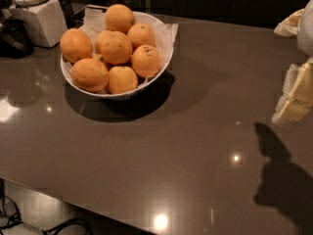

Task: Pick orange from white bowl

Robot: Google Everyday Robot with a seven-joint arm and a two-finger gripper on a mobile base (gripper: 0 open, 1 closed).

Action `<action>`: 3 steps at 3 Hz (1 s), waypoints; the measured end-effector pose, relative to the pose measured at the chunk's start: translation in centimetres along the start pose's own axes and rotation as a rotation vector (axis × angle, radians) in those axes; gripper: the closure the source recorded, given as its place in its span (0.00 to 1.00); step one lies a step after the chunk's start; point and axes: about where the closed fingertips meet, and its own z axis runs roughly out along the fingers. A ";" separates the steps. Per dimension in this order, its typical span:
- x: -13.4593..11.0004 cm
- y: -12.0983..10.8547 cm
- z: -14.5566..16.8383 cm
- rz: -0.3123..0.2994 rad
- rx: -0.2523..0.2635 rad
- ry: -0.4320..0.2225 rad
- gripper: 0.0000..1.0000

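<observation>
Camera view: gripper (pixel 295 101) well right of white bowl (pixel 120 95).

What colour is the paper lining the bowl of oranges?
White paper, seen in the camera view. The gripper hangs at the right edge.

Kitchen: glossy counter (pixel 146 146), white appliance (pixel 41 21), fruit bowl (pixel 117 95); jaws at right edge.

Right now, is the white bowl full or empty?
Full: oranges heap above the rim of the white bowl. The gripper hangs at the right edge, away from it.
</observation>
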 end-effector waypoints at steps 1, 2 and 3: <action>0.0 0.0 0.0 0.000 0.000 0.000 0.00; -0.8 -0.4 -0.3 0.016 0.011 0.016 0.00; -2.3 -2.1 -0.1 0.047 -0.019 0.052 0.00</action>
